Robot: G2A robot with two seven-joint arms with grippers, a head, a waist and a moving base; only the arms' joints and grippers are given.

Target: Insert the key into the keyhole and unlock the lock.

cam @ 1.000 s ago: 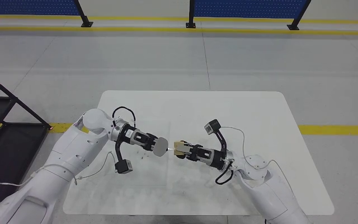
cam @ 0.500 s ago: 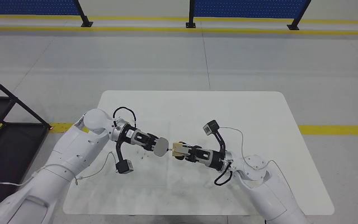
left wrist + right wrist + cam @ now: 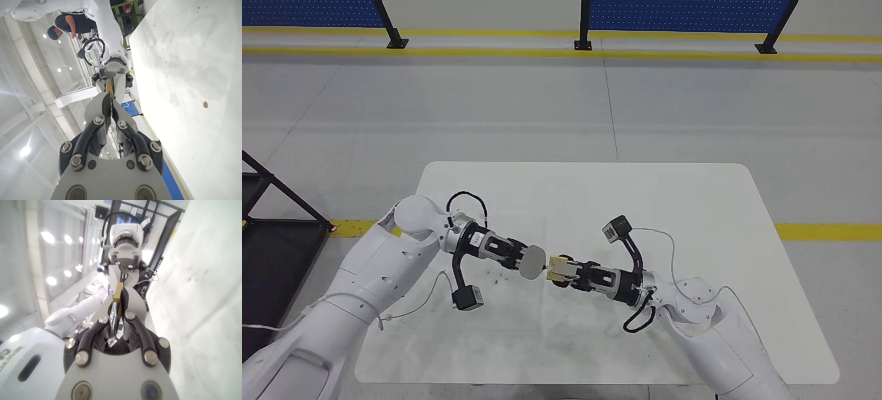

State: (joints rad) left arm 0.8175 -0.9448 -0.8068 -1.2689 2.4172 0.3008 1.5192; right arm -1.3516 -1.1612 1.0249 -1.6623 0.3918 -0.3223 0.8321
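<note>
Two sets of fingers faced each other over the desk: right fingers clamped the brass lock between them; left fingers pinched together on the key, its tip at the lock.

Grey floor, yellow lines, blue barriers beyond white table.

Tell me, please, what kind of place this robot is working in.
Probably a factory hall or robot test lab. The white table stands on a bare grey floor with yellow lines, blue fence panels stand behind it, and rows of lights sit in a high ceiling.
</note>
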